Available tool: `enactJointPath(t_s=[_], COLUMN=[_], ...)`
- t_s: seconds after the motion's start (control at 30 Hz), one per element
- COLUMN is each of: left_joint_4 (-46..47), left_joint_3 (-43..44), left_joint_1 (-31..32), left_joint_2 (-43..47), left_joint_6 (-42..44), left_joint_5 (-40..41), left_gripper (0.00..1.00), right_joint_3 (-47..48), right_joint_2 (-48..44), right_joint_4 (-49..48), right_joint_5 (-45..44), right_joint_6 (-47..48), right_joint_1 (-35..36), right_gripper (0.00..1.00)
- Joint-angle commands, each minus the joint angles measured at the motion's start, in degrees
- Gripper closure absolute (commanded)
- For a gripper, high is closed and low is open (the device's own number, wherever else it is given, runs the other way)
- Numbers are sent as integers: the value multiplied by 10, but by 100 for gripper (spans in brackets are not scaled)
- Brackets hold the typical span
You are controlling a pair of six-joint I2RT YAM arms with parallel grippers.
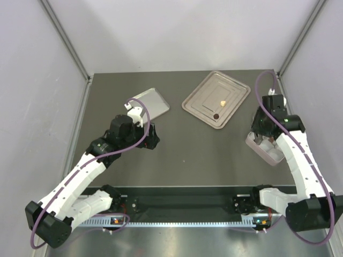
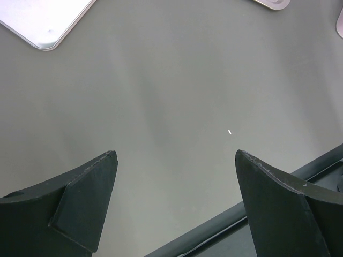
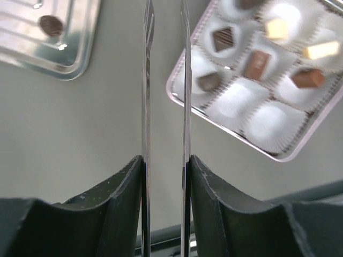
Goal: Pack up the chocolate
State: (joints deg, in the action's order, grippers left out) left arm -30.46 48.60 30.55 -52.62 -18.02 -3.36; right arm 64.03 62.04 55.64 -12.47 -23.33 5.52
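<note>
Most of the chocolate [image 3: 256, 61] is found seated in white paper cups [image 3: 236, 101] inside the pink box [image 1: 265, 154], 2 cups being unfilled. 1 tan piece [image 1: 222, 101] and 1 dark round piece [image 3: 51, 25] are noted on the ribbed metal tray [image 1: 206, 96], left of the box on the surface [image 1: 203, 150]. The right gripper [image 1: 261, 140] is positioned over the box's left edge, thin jaws narrowly apart with nothing between them, while the left gripper [image 2: 174, 160] is observed far left of the box, jaws wide apart and unloaded.
</note>
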Motion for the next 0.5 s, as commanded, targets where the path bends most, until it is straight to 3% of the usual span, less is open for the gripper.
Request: enactJointPath(t_s=[0.0,0.23,0.47], left_joint_4=[17,16,14], left_joint_3=[10,10,10], left_joint_1=[2,2,2], left_joint_2=[10,6,2], left_joint_6=[4,4,4], left_joint_5=[9,12,21], left_gripper=[4,4,4], right_joint_3=[35,71,126], right_joint_2=[39,134,251], right_joint_4=[-60,-168,-217], right_joint_5=[17,17,8], right_joint_6=[2,6,30], right_joint_1=[30,91,113], right_gripper=[61,57,55])
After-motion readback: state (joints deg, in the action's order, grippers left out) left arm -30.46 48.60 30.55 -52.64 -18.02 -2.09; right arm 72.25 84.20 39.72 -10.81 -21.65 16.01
